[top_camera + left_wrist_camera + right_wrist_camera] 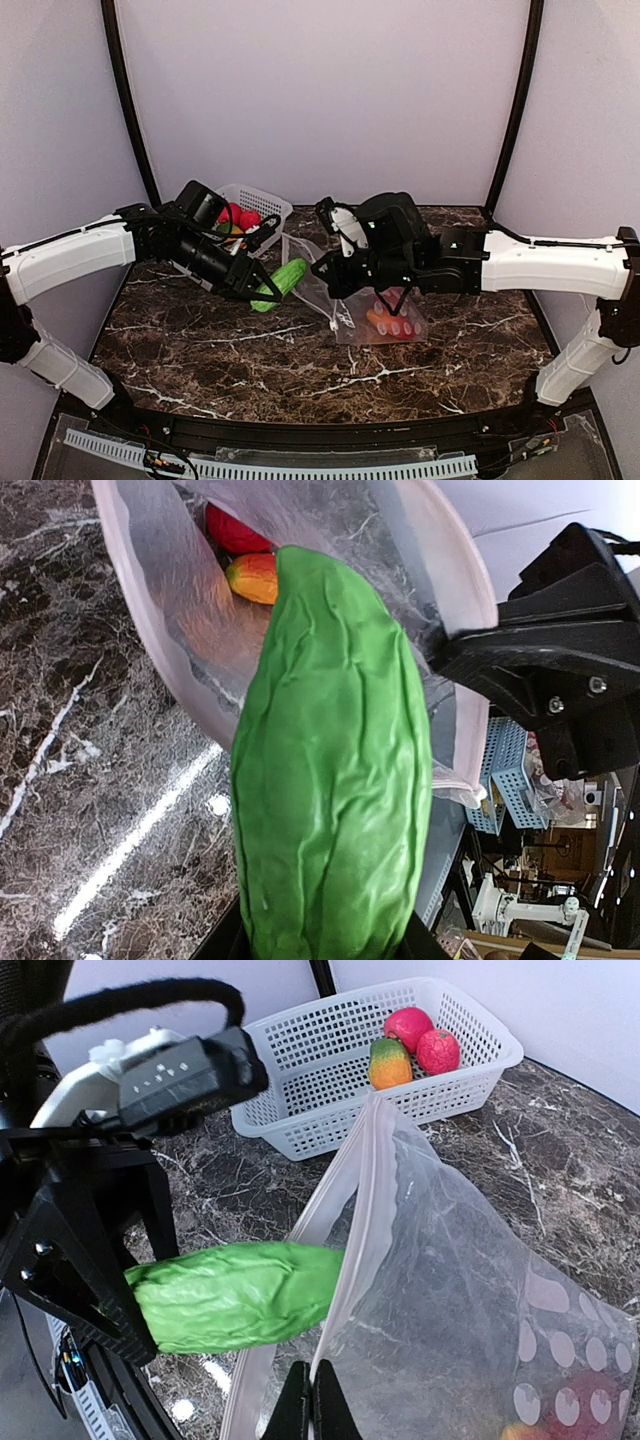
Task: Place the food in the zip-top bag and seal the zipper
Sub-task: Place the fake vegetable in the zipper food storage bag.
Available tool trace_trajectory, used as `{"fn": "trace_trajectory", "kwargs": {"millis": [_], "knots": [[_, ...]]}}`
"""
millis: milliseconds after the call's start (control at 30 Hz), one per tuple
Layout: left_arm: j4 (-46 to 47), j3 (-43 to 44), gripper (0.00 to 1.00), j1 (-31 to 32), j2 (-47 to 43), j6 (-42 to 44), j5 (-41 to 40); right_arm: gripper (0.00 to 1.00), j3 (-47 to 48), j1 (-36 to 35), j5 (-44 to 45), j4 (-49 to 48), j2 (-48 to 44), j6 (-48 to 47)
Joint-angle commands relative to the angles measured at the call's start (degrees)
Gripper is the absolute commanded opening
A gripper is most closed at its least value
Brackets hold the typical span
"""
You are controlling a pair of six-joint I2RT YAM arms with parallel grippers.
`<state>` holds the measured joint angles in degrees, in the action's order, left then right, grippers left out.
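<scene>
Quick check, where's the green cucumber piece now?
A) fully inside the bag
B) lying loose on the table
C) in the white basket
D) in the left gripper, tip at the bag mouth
D: the left gripper holds the cucumber, its tip at the open mouth of the bag.

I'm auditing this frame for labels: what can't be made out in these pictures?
- Left gripper fingers: left wrist view, the cucumber it holds fills the middle of the frame and covers them.
- Bag contents: right wrist view, cut off by the bottom edge; top view, partly under the right arm.
- Basket contents: top view, partly behind the left arm.
- Zipper slider: not clear in any view.
</scene>
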<state>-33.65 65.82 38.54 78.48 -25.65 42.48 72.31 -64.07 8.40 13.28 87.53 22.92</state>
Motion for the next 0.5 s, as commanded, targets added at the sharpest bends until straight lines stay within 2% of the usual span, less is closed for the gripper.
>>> {"fn": "trace_trajectory", "kwargs": {"millis": [0,300,467], "knots": [[-5.79,3.55,0.27,1.13,2.28,2.09,0.67,0.0,0.45,-0.45,-2.92,-2.16,0.28,-3.6],[-7.17,7.98,0.28,1.18,6.78,2.86,-0.06,0.0,1.15,-2.48,-2.96,-0.98,2.19,-6.93],[-5.39,9.47,0.32,1.16,8.18,1.35,-0.61,0.0,1.2,-2.89,-2.86,-0.53,2.75,-7.15]]}}
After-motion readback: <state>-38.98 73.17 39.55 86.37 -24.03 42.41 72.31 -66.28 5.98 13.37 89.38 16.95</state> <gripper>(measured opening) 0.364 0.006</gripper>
